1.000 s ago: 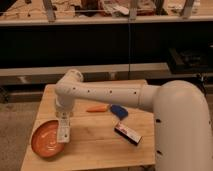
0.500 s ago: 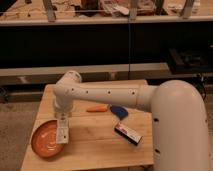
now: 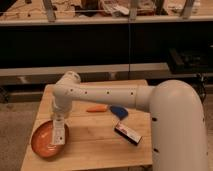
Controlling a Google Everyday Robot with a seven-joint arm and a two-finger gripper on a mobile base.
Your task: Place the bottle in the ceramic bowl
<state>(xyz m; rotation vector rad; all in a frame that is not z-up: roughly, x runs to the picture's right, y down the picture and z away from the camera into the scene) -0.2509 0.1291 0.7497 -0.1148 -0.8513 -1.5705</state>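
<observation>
The claw (image 3: 58, 121) hangs off the downturned wrist at the counter's (image 3: 95, 145) corner, part open and opening, with no bottle to be seen beneath it. Directly below sits the ceramic bowl (image 3: 42, 141). Beyond the claw lie an orange object (image 3: 96, 108), a blue object (image 3: 119, 112) and a dark box (image 3: 128, 133).

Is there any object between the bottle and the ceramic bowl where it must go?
Nothing visible. The gripper is over the bowl's right side, and no bottle hangs below it. The orange item and dark box lie off to the right.
</observation>
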